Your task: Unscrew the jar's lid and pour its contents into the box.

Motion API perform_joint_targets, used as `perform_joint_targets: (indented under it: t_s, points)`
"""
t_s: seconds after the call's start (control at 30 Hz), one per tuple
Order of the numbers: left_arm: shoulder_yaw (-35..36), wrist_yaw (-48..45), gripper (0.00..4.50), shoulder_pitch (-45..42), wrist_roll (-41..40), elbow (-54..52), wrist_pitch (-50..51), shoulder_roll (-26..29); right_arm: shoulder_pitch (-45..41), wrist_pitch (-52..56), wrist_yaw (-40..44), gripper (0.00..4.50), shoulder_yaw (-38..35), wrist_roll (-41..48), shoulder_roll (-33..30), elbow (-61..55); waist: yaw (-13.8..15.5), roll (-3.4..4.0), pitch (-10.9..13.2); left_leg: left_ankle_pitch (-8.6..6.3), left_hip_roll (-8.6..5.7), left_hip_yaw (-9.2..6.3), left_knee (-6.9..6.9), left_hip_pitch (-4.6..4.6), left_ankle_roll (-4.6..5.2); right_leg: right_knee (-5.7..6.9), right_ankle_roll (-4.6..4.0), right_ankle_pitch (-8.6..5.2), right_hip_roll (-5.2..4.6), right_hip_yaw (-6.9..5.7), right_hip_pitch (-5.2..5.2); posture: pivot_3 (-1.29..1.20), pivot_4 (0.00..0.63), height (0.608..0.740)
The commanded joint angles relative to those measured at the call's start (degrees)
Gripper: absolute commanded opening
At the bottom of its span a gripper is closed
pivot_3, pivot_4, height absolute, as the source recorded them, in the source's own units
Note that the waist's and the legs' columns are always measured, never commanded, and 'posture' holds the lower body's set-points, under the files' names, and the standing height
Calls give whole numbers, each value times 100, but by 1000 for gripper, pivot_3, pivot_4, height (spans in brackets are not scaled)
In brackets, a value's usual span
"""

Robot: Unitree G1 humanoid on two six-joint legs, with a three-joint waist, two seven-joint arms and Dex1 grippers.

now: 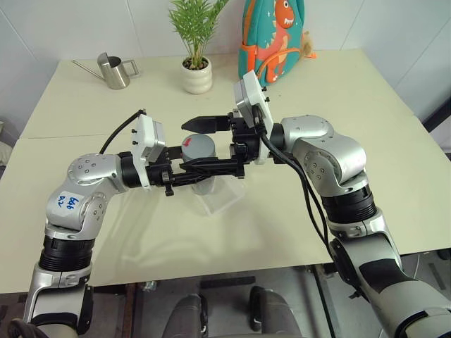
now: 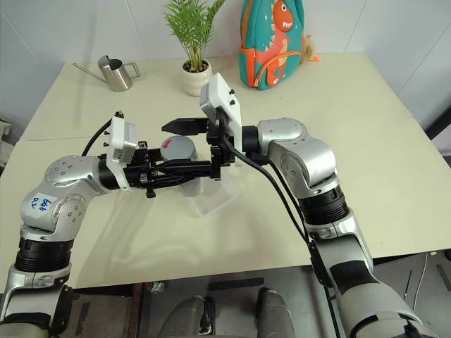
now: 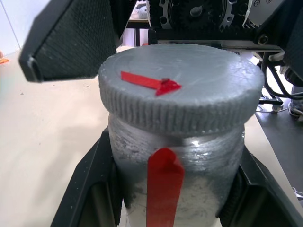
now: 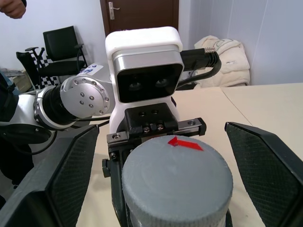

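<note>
1. Your left gripper clamps the jar mid-table, above the box
2. Your right gripper stands wide, straddling the lid
3. Close off-centre and the fingers may slip on the lid, or twist the jar loose

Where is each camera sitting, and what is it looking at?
Head views: on the head, looking down at the table; both arms show, jar between them.
Left wrist view: along the left gripper, fingers shut on the jar; lid above.
Right wrist view: along the right gripper, fingers open either side of the lid, facing the left arm.
All share the lid's red mark.
</note>
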Motion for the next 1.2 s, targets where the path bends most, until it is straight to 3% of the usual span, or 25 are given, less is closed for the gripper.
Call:
perform_joint_targets:
  t_s: [0.03,0.23,0.33,0.53,0.73,0.97,1.2]
  points:
    - [96,8,1991,8,-68,-251,-68,39,-46,-101,-35,4467,-117,47,66,-96,-1,0,0,0,0,0,0,0,0,0,0,0,0,0,0,0,150,740]
    - [102,10,1991,-10,-71,-242,-54,48,-58,-191,-30,2614,-115,9,92,-14,-2,0,0,0,0,0,0,0,0,0,0,0,0,0,0,0,150,740]
    - [107,10,1991,-12,-76,-244,-43,54,-91,-71,-113,2614,-288,208,178,6,-2,0,0,0,0,0,0,0,0,0,0,0,0,0,0,0,150,740]
    - [125,11,1991,38,-98,-272,-26,78,-292,959,-623,2614,-1300,1519,492,37,3,0,0,0,3,-7,0,0,0,0,-1,0,0,0,0,0,150,740]
    - [207,64,1991,115,-140,-369,13,114,-77,597,-936,2614,-1538,1032,-40,314,5,-2,-1,0,1,-4,-1,0,0,0,-1,0,0,2,0,0,150,740]
    - [576,38,1991,477,-336,-498,91,372,829,-1518,-1080,2614,-1710,-391,-868,2067,1,-7,-4,0,-2,21,-5,0,0,-4,0,0,-1,4,-1,0,150,740]
    - [714,46,1991,543,-391,-442,127,480,1508,-4344,-1604,2614,-1792,-1514,-859,4035,-14,-7,-4,0,0,33,-8,4,0,-7,0,0,2,9,-1,0,150,740]
